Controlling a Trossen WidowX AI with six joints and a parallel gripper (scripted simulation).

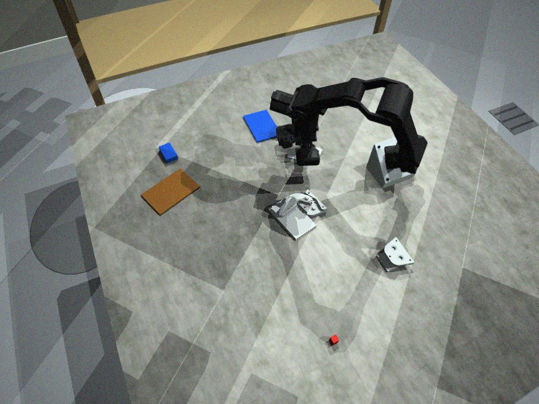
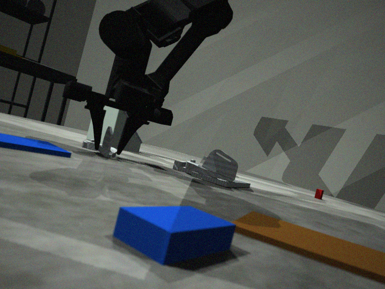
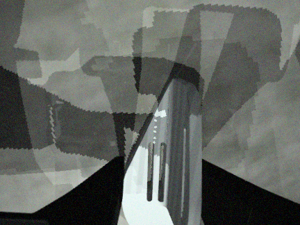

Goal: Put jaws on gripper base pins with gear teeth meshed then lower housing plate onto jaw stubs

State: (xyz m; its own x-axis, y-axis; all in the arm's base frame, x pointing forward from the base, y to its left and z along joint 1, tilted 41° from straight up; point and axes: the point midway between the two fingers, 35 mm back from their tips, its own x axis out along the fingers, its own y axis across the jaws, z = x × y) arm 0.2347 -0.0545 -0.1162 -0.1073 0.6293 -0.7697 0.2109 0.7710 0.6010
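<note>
So the gripper (image 1: pixel 297 149) (image 2: pixel 108 151) (image 3: pixel 156 164) is closed partway, with the slotted gear piece (image 1: pixel 320 152) (image 2: pixel 107 139) (image 3: pixel 146 208) pinched upright between its fingers. Its tall fin is gripped from both sides, presumably so the toothed end is left free for a pin. Near the jaws, the gripper base (image 1: pixel 300 226) (image 2: pixel 242 184) is laid flat, and one mate seems fitted already. Tooth timing could be missed there. Farther off, the housing plate (image 1: pixel 397 252) is kept aside, probably because both stubs are needed first.
</note>
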